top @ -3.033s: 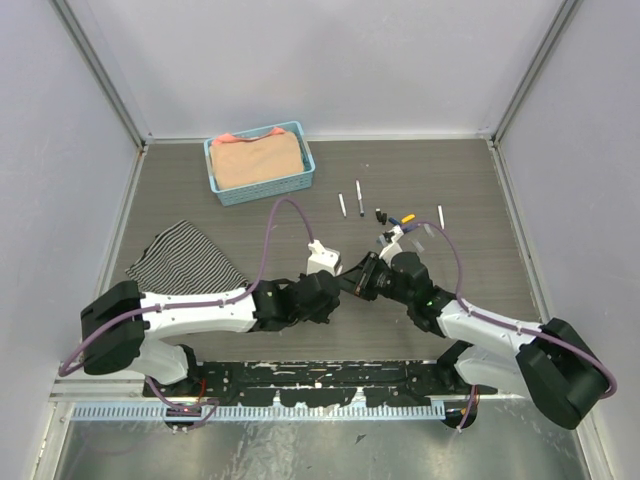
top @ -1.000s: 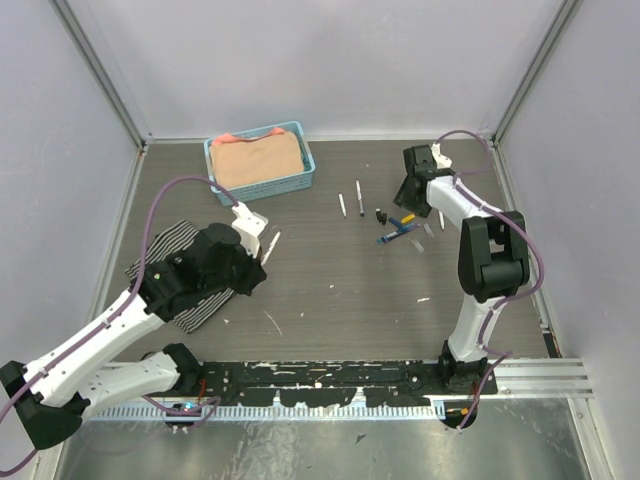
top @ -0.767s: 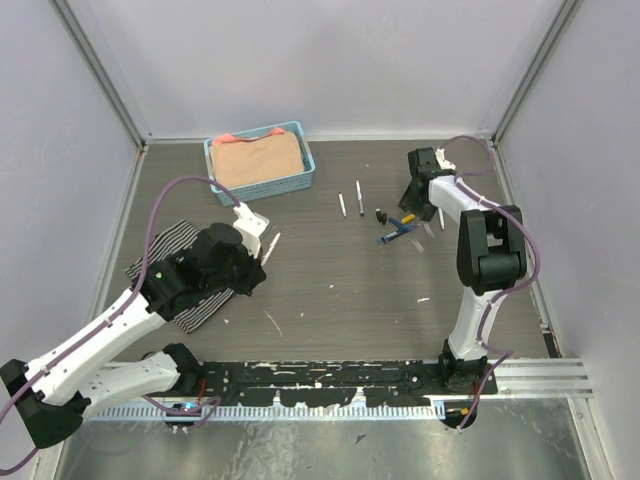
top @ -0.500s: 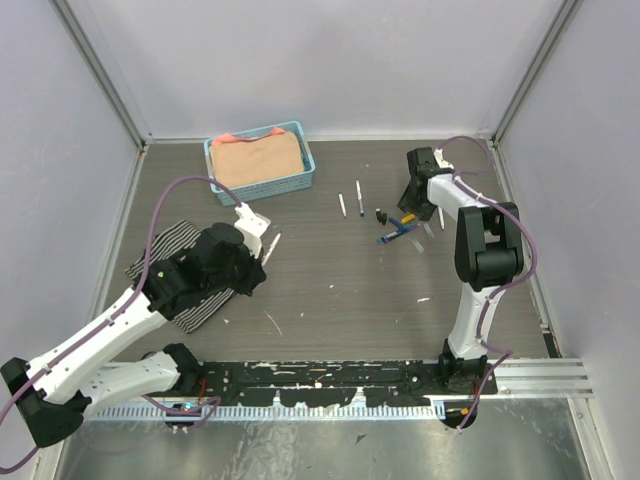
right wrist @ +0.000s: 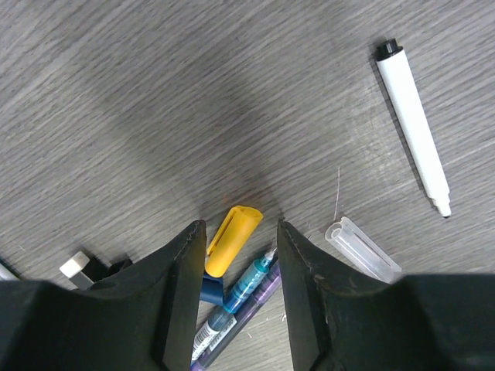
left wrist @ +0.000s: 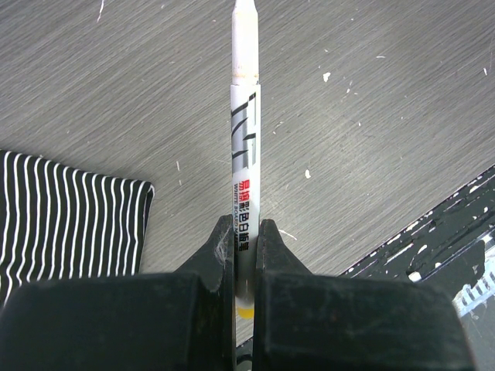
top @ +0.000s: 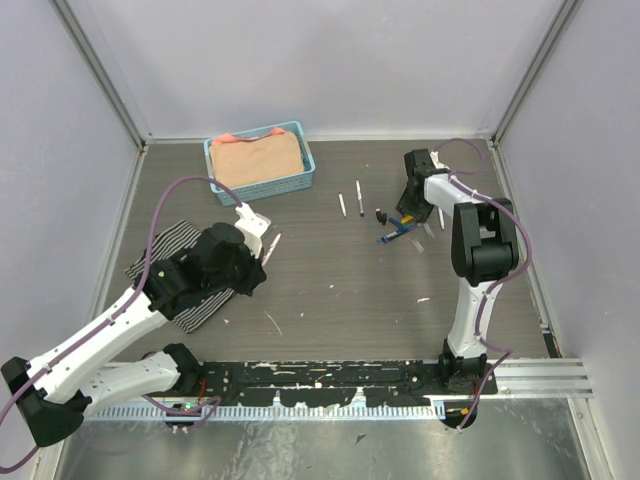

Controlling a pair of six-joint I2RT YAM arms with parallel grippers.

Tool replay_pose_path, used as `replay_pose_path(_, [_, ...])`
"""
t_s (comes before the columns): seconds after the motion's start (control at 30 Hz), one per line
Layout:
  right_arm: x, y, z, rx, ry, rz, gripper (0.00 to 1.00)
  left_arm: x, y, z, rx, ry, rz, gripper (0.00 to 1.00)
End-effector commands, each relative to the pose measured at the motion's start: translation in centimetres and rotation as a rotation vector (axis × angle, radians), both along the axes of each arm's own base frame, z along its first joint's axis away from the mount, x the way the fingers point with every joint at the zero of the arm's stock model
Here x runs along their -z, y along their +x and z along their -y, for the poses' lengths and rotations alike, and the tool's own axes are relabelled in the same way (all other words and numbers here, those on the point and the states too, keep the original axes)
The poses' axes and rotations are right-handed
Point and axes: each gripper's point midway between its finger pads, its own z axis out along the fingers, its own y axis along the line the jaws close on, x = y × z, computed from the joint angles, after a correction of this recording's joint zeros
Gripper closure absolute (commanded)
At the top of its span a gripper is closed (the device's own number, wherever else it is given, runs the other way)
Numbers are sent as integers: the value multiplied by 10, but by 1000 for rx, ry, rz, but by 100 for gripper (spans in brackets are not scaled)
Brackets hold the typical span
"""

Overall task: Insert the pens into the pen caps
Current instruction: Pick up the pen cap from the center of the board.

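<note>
The right gripper (right wrist: 238, 229) holds its fingers apart, the yellow pen cap (right wrist: 230, 244) lying between their tips. The left gripper (left wrist: 246, 233) pinches a white marker pen (left wrist: 245, 139) that juts straight ahead.

Grey wood-grain tabletop (top: 330, 280): blue basket (top: 268, 190) far left, striped cloth (top: 162, 252) near left. Mid-far, a pen (top: 342, 204) beside a second pen (top: 360, 197). Right: yellow cap (right wrist: 232, 238), blue pen (right wrist: 246, 284) and clear cap (right wrist: 362, 249) bunched, white pen (right wrist: 414, 127) near.

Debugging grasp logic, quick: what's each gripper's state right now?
Left gripper: closed on a white pen.
Right gripper: open, jaws either side of the yellow cap, not gripping it.
</note>
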Motion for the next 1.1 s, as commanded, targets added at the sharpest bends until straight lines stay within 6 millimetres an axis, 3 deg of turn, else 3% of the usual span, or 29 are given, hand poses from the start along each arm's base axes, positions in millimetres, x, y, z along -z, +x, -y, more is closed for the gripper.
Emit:
replay_pose_path(0.0, [-15, 19, -2, -17, 0, 53, 53, -13, 3, 2, 2, -17, 27, 100])
replay_pose_path(0.37, [3, 15, -3, -46, 0, 5, 63, -13, 5, 1, -4, -12, 29, 100])
replay_pose_path(0.63, [3, 17, -10, -67, 32, 15, 78, -11, 9, -5, -34, 16, 36, 100])
replay_pose_path(0.83, [-12, 26, -16, -85, 60, 81, 81, -10, 9, -5, -36, 19, 35, 100])
replay_pose_path(1.07, [-46, 30, -25, -122, 100, 178, 81, -9, 10, -6, -42, 24, 38, 100])
